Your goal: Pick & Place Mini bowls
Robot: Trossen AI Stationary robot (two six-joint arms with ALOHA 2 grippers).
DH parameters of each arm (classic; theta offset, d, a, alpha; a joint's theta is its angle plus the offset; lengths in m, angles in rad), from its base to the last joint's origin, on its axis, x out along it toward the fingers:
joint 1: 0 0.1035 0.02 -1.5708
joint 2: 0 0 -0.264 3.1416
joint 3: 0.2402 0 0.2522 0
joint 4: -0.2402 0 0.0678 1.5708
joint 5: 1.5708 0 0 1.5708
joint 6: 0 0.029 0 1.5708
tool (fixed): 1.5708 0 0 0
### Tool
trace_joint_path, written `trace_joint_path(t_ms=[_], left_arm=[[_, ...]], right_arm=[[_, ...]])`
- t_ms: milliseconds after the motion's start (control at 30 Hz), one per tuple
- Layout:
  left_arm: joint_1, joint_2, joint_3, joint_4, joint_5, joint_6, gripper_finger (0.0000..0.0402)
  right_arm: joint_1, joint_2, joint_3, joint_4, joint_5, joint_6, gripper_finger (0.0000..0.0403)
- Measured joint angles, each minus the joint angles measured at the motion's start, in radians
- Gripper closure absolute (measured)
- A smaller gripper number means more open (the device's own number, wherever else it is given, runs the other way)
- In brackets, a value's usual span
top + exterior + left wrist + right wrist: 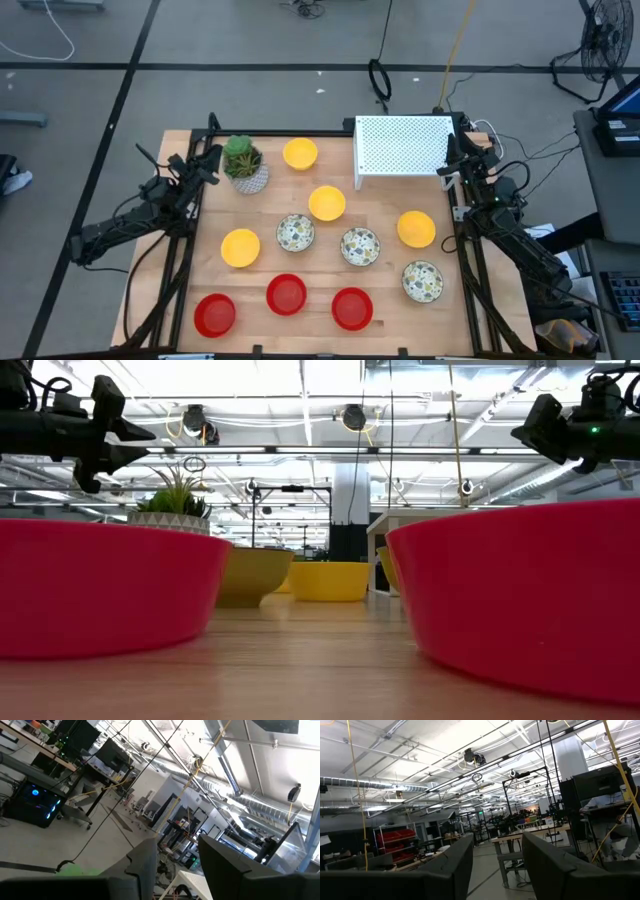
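The mini bowls stand apart on their bases on the wooden table (200,250). Several are yellow (327,203), three are red (287,294) along the near edge, and three are whitish and speckled (360,246) in the middle. In the low view two red bowls (100,585) fill the foreground. My left gripper (208,160) is raised at the table's far left corner, open, with nothing between its fingers (145,867). My right gripper (455,150) is raised at the far right edge, also open and holding nothing (497,865).
A white pot with a green plant (245,165) stands at the far left, close to my left gripper. A white perforated box (403,150) sits at the far right, beside my right gripper. Bare wood lies between the bowls.
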State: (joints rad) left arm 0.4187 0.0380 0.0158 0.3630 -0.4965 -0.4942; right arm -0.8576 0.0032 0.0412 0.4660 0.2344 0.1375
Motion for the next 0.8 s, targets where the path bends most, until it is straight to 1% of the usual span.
trace_joint_path(t_ms=[567, 700, 800], left_arm=[[0.000, 0.000, 0.000, 0.008, 0.003, -0.009, 0.0254], [0.000, 0.001, 0.000, 0.008, 0.070, -0.009, 0.0254], [0.000, 0.001, 0.000, 0.007, 0.150, 0.000, 0.0254]], right_arm=[[0.000, 0.000, 0.000, 0.000, 0.000, 0.000, 0.0248], [0.000, 0.000, 0.000, 0.000, 0.000, 0.000, 0.0248], [0.000, 0.000, 0.000, 0.000, 0.000, 0.000, 0.0248]])
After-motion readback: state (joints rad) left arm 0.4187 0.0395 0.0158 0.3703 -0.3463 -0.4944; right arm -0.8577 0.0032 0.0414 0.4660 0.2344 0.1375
